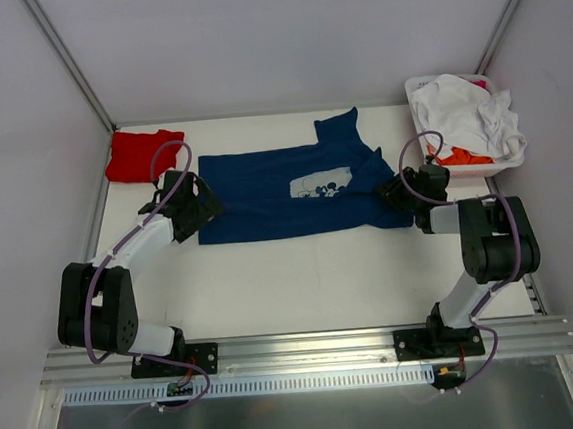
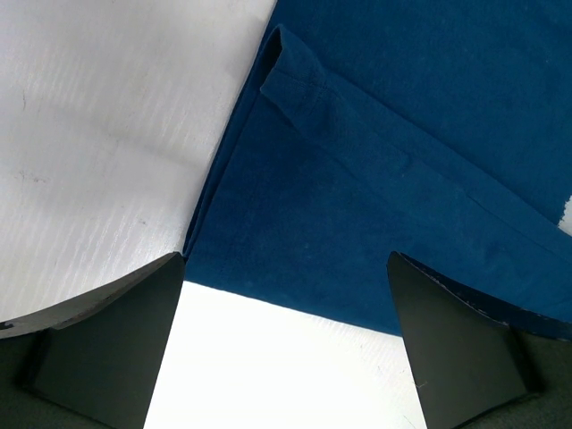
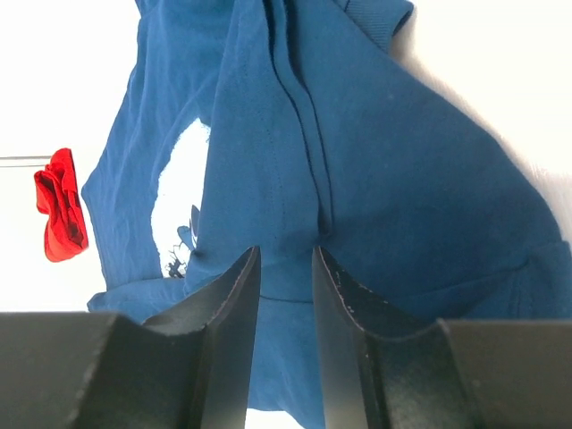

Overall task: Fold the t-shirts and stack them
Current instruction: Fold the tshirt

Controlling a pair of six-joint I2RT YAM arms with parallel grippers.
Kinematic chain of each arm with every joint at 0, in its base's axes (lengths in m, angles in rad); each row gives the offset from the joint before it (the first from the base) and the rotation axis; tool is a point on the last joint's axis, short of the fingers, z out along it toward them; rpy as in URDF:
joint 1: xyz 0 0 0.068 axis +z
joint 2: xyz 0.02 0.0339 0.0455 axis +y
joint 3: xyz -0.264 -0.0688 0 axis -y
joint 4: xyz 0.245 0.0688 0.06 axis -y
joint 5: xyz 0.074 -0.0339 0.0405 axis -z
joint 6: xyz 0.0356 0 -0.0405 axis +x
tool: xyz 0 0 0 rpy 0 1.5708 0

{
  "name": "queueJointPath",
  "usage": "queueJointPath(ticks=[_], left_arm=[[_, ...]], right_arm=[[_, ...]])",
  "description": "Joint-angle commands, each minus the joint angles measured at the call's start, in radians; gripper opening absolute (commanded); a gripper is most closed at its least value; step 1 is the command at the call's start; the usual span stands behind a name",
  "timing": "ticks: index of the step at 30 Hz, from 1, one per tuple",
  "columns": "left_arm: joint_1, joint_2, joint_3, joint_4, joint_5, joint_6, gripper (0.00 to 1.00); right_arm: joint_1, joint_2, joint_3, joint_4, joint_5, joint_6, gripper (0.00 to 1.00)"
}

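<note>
Count: two arms, two end effectors. One navy t-shirt point(image 1: 274, 190), one red t-shirt point(image 1: 141, 154), and one basket point(image 1: 473, 169) holding white cloth point(image 1: 463, 114) and orange cloth point(image 1: 457, 156). I cannot tell how many garments are in the basket.

Positions, top view: the navy t-shirt is spread flat across the middle of the counter point(image 1: 302, 273), its pale print point(image 1: 321, 182) facing up, with one sleeve pointing toward the far edge. The red t-shirt lies bunched at the far left corner, only a little apart from the navy one. The basket sits at the far right corner.

Left end effector point(image 1: 206, 207): at the navy shirt's left edge. The left wrist view shows what the top view does not: its fingers point(image 2: 116, 349) are spread fully wide with nothing between them, and a folded hem corner of the shirt lies on the counter below.

Right end effector point(image 1: 393, 191): at the shirt's right edge. In the right wrist view its fingers point(image 3: 228, 340) are drawn close together on a gathered ridge of navy cloth, and creases run up from the gap. That view also catches the print and the red t-shirt in the distance. The basket is outside both wrist views.
</note>
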Motion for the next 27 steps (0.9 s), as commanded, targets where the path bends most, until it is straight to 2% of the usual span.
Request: queueJointPath(ticks=[1, 16, 27], left_arm=[[-0.007, -0.002, 0.004, 0.001, -0.009, 0.004, 0.99], [-0.008, 0.002, 0.006, 0.0, -0.016, 0.01, 0.99], [-0.008, 0.006, 0.003, 0.0, -0.012, 0.004, 0.99]], right_arm=[[0.004, 0.016, 0.037, 0.062, -0.013, 0.003, 0.33], [0.0, 0.072, 0.028, 0.112, -0.019, 0.026, 0.33], [-0.004, 0.039, -0.065, 0.183, -0.016, 0.055, 0.33]])
